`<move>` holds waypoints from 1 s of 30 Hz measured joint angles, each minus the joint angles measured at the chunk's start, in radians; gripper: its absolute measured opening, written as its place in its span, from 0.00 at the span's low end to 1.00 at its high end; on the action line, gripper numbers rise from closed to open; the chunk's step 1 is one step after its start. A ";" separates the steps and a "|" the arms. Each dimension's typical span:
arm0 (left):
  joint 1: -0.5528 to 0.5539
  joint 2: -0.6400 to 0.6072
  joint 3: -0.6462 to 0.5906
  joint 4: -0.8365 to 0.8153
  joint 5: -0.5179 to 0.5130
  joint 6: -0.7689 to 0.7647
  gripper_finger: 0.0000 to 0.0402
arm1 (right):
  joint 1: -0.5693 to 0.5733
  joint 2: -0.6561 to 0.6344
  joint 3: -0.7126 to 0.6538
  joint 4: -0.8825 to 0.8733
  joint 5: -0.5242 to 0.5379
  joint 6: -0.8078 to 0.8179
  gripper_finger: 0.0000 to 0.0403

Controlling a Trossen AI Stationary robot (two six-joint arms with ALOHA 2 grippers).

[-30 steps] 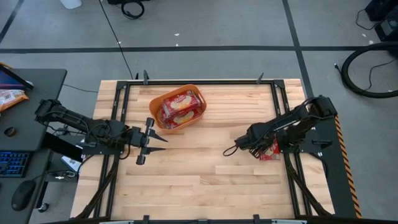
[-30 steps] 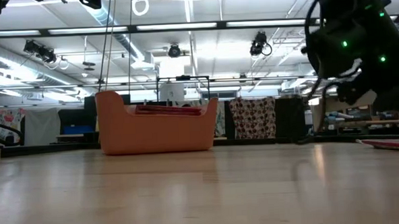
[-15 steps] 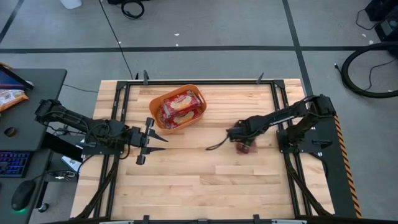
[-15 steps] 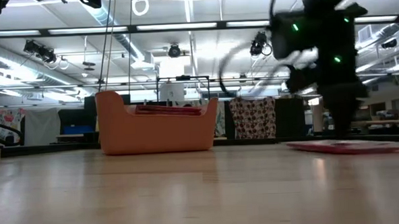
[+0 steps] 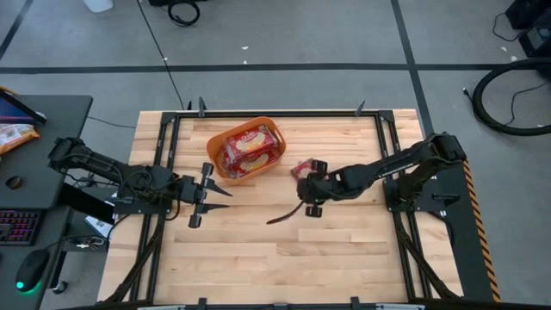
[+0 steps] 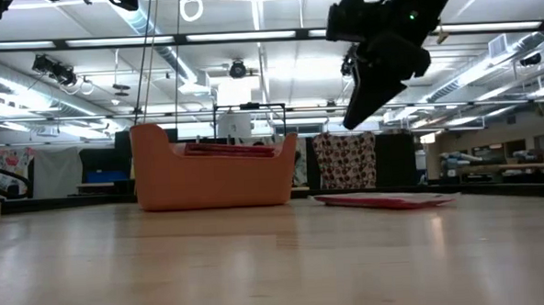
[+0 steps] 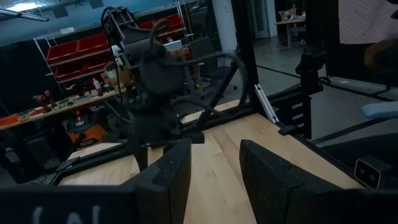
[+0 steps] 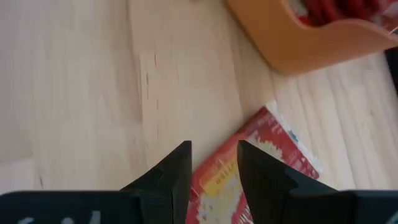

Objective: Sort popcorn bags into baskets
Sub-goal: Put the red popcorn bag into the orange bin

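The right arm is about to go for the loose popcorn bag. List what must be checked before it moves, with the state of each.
1. Loose popcorn bag lies flat on the table, apart from the basket: ok.
2. Right tool is open, with nothing between its fingers: ok.
3. Right tool is above the bag, not touching it, as the low view shows: ok.
4. Left tool waits open on the basket's other side, off the line from bag to basket: ok.
5. Room left in the basket: red packets already lie in it; cannot tell.
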 joint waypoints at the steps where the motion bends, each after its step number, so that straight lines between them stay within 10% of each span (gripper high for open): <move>1: 0.000 0.000 0.000 0.000 0.000 0.000 0.35 | 0.008 0.008 0.001 0.013 0.019 0.020 0.33; 13: 0.000 0.000 -0.001 0.007 0.000 0.002 0.35 | 0.051 0.228 0.002 0.080 0.230 0.193 0.33; 30: 0.000 0.000 -0.001 0.001 0.000 0.002 0.35 | -0.025 0.278 -0.028 0.064 0.198 0.287 0.56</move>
